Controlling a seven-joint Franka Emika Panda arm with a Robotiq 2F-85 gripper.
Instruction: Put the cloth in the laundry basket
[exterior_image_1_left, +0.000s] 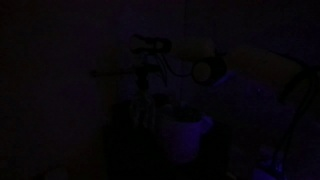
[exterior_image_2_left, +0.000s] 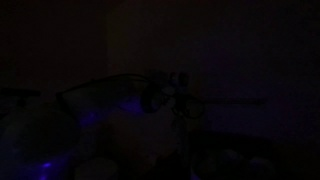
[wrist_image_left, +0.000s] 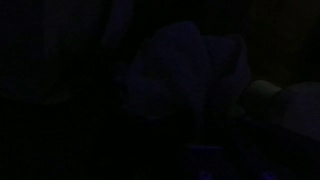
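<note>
All three views are very dark, and only dim outlines show. The largest thing that can be made out is the robot arm (exterior_image_2_left: 95, 92). In an exterior view it reaches across from one side as a long dark bar with faint blue glints beneath it. Seen from the opposite side, its joints (exterior_image_1_left: 203, 70) show as dark rounded masses in the upper middle. Below them stands the laundry basket (exterior_image_1_left: 190, 133), a pale bucket shape with a wider rim, lower than the arm and a little to one side of its end. What the basket stands on is lost in the dark, so no counter can be made out. In the wrist view a pale, crumpled, folded shape fills the middle, and this appears to be the cloth (wrist_image_left: 186, 80). It is too dim to tell whether the cloth lies inside something or on a surface. A smaller pale object (wrist_image_left: 288, 102) sits near it at the edge. The tool (exterior_image_2_left: 172, 98) is only a dark cluster at the end of the arm. Its fingers are closed together, but I cannot tell whether they are pinching anything thin.
</note>
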